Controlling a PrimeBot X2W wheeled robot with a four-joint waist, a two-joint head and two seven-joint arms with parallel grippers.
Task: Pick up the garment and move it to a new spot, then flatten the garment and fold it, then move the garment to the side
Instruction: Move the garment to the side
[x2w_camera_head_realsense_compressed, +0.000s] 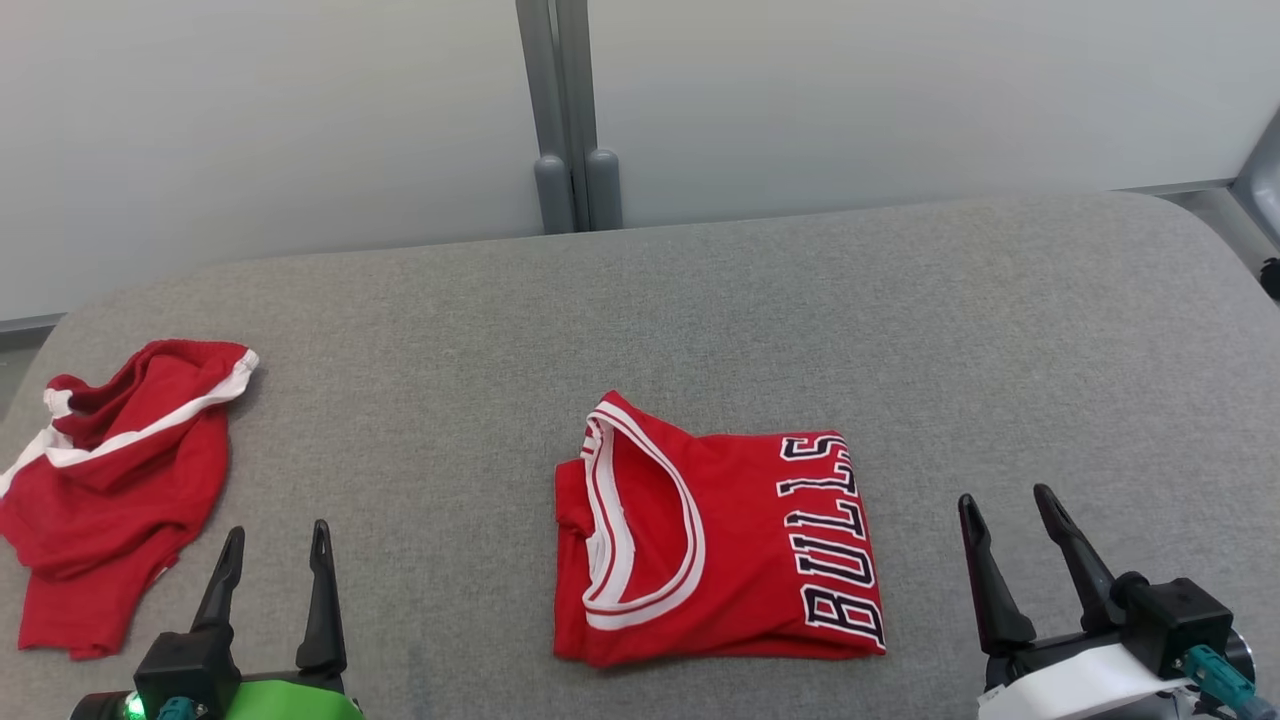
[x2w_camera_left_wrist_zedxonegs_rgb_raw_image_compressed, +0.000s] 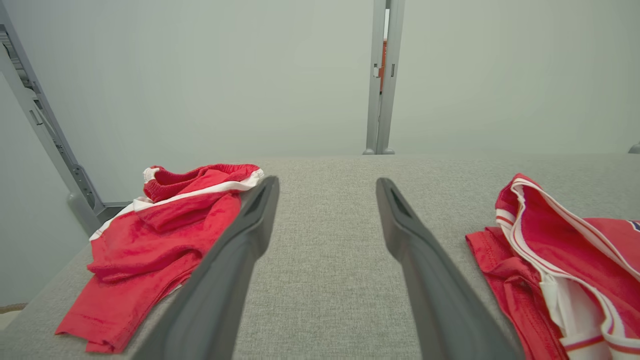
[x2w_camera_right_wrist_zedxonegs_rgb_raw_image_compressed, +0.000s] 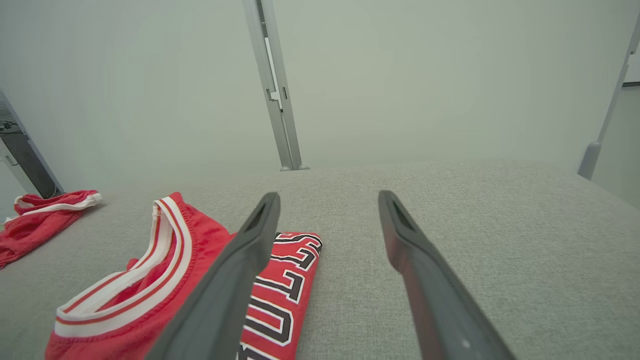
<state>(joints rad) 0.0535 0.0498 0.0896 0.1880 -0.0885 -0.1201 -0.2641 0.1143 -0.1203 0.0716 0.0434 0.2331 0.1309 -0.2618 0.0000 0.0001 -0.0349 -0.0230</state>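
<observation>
Left gripper (x2w_camera_head_realsense_compressed: 277, 535): two long dark fingers spread apart, holding nothing, low at the near edge.
Right gripper (x2w_camera_head_realsense_compressed: 1004, 497): fingers spread apart too, holding nothing.
Big grey cloth-covered table (x2w_camera_head_realsense_compressed: 900, 320): both red clothes lie on it.
Folded red jersey with white trim and dark letters (x2w_camera_head_realsense_compressed: 700, 540): in the middle, between the two grippers, closer to the right one. It lies to that gripper's left. The lettered edge faces that gripper and runs from near to far.
Crumpled red garment with a white stripe (x2w_camera_head_realsense_compressed: 120, 480): just beside the left one, well apart from the jersey.
Next move, my guess: the jersey looks ready to go to the side, and the right arm is nearer.
Hard to see: the layers under the fold are hidden. Both wrist views cut the jersey off. I cannot tell if the crumpled piece is shorts or a shirt.
</observation>
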